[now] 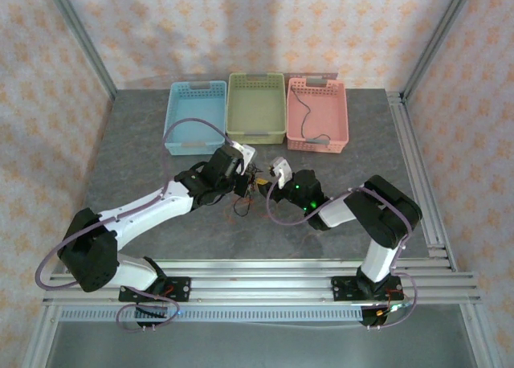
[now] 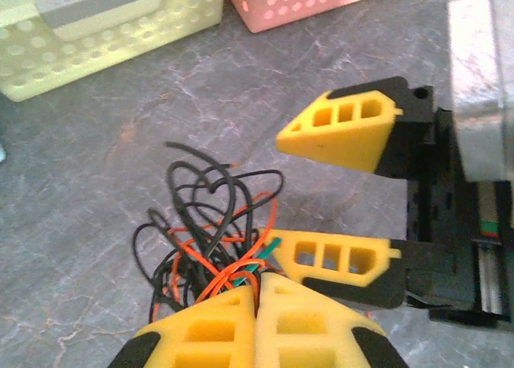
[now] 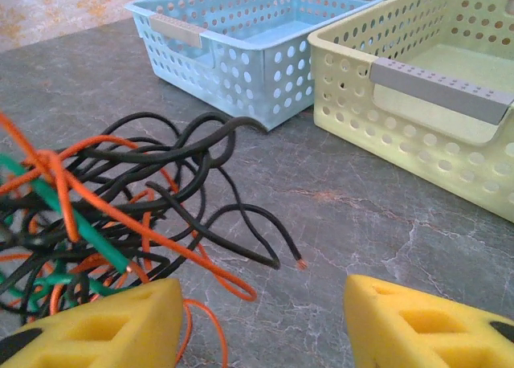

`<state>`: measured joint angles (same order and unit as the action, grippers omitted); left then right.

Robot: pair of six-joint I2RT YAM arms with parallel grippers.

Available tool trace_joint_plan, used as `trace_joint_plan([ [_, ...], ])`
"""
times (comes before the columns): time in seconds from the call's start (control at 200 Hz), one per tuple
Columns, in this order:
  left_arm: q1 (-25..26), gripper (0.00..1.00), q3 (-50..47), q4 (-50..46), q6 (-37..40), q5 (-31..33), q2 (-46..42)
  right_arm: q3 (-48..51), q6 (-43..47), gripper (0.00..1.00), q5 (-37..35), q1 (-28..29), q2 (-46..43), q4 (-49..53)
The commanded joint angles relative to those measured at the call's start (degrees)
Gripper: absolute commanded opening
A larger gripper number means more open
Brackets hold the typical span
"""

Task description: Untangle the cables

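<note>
Cables (image 2: 210, 223) bunch pinched in closed left hand (image 2: 257, 294); right hand (image 3: 263, 304) spread open, just beside.

Our left arm (image 1: 136, 211) and right arm (image 1: 353, 215) both reach inward from their bases, forearms low, so that the two wrists face each other near the middle. Our left pincer (image 2: 257, 292) has its yellow fingers (image 2: 201, 332) pressed together, nipping strands of the cables (image 2: 213, 223) between them, while our right pincer (image 3: 265, 320) stands with its fingers well apart. One right finger lies just beside our left fingertips, though we cannot quite tell whether they touch.
</note>
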<state>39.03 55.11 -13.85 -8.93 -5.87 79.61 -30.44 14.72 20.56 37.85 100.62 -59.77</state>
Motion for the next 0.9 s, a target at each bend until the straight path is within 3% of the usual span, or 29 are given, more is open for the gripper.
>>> trace_joint_plan([
  [0.0,0.44,0.0,-0.05,0.64,-0.2,4.94,-1.62,0.48,0.93,0.55,0.23,0.48,-1.54,-1.57],
  [0.325,0.39,0.0,-1.08,2.32,0.93,2.16,-2.34,3.89,2.04,0.52,-1.02,0.56,-2.74,-9.33],
  [0.455,0.53,0.0,-1.59,2.62,1.75,4.42,-2.41,4.54,3.43,0.39,-1.37,0.65,-3.44,-9.31],
  [0.621,0.48,0.0,-2.27,3.03,2.91,8.5,-3.31,6.54,5.87,0.39,-4.92,1.27,-4.76,-11.99],
  [0.836,1.17,0.0,-5.48,7.34,6.87,7.57,-5.4,7.67,8.32,0.4,-7.61,1.32,-5.22,-13.81],
  [0.896,1.32,0.0,-6.51,8.91,9.65,3.8,-5.78,7.93,9.1,0.39,-7.53,1.46,-4.48,-15.17],
])
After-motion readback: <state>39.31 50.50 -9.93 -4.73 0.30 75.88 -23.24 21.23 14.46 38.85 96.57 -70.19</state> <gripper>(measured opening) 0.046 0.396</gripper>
